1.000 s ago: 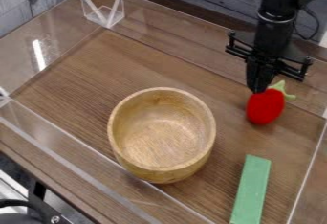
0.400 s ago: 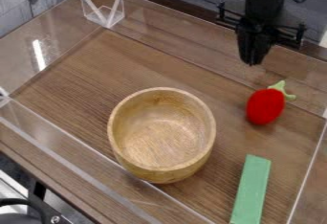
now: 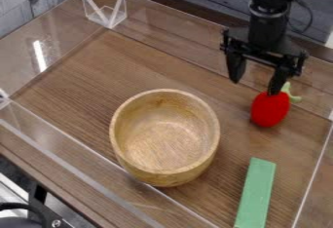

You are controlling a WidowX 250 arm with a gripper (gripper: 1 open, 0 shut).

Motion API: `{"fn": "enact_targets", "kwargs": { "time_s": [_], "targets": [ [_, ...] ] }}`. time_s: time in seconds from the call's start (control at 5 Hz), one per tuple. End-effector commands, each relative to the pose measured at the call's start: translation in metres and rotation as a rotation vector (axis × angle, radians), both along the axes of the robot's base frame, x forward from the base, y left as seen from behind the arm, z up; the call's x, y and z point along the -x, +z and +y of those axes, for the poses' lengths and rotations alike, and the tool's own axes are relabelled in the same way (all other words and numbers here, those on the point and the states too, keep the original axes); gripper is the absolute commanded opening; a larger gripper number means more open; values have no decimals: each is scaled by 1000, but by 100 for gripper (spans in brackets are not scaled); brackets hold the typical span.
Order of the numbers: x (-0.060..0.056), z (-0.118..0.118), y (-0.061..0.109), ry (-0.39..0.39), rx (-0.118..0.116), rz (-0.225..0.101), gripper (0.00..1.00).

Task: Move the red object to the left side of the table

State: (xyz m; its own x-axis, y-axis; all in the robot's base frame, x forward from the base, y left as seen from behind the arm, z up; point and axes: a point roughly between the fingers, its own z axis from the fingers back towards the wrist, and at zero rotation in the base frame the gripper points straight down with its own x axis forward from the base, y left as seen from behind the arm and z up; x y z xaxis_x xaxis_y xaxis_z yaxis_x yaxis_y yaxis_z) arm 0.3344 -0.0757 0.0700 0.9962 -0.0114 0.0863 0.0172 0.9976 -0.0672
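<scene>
The red object (image 3: 271,108), a small matte strawberry toy with a pale green top, lies on the dark wood table (image 3: 143,66) near its right edge. My gripper (image 3: 260,75) points straight down just above and slightly left of the toy. Its two black fingers (image 3: 235,69) are spread wide, with nothing between them. I cannot tell whether the right fingertip touches the strawberry's top.
A round wooden bowl (image 3: 166,134) stands in the middle front of the table, left of the strawberry. A flat green strip (image 3: 256,195) lies at the front right. Low clear acrylic walls (image 3: 53,52) border the table, and a clear folded stand (image 3: 104,10) sits at the back left.
The gripper was shut low beside the strawberry, rose while shut, and has now come back down with its fingers spread open. The strawberry has not moved.
</scene>
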Motion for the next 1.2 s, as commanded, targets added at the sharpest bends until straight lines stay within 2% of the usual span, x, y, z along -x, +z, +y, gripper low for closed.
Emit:
{"fn": "enact_targets", "kwargs": {
  "time_s": [0.0, 0.4, 0.6, 0.8, 1.0],
  "targets": [
    [-7, -9, 1, -27, 16, -34, 100],
    [-9, -20, -20, -41, 24, -3, 100],
    [-9, -20, -26, -45, 22, 7, 0],
    [-12, -13, -24, -42, 14, 7, 0],
    [-14, -6, -25, -34, 7, 19, 100]
  ]
}}
